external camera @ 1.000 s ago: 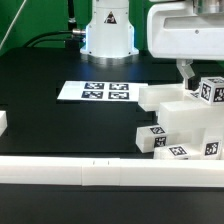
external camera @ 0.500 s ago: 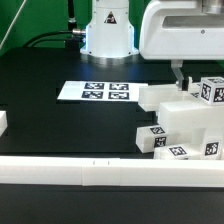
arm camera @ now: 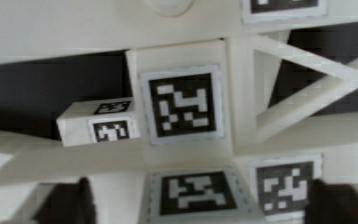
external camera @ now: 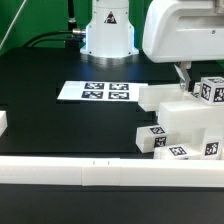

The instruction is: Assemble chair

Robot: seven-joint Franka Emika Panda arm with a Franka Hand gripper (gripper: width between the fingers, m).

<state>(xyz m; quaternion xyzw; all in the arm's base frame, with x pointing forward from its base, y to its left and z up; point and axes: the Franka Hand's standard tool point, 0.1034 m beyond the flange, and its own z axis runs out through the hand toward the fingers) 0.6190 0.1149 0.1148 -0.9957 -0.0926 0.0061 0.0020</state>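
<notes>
The chair [external camera: 186, 116] pieces bear square black-and-white tags (coded patterns), gripper [external camera: 184, 77] spread wide over them.

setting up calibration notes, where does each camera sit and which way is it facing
Exterior view: low behind the border rail, facing the robot base across the table and marker board; the arm shows.
Wrist view: on the wrist, close over the chair parts; both dark jaw tips show at the bottom.
Shared: the tagged chair parts.

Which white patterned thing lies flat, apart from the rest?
The marker board, thin and alone; the chunky chair pieces bunch at the exterior view's right.
</notes>
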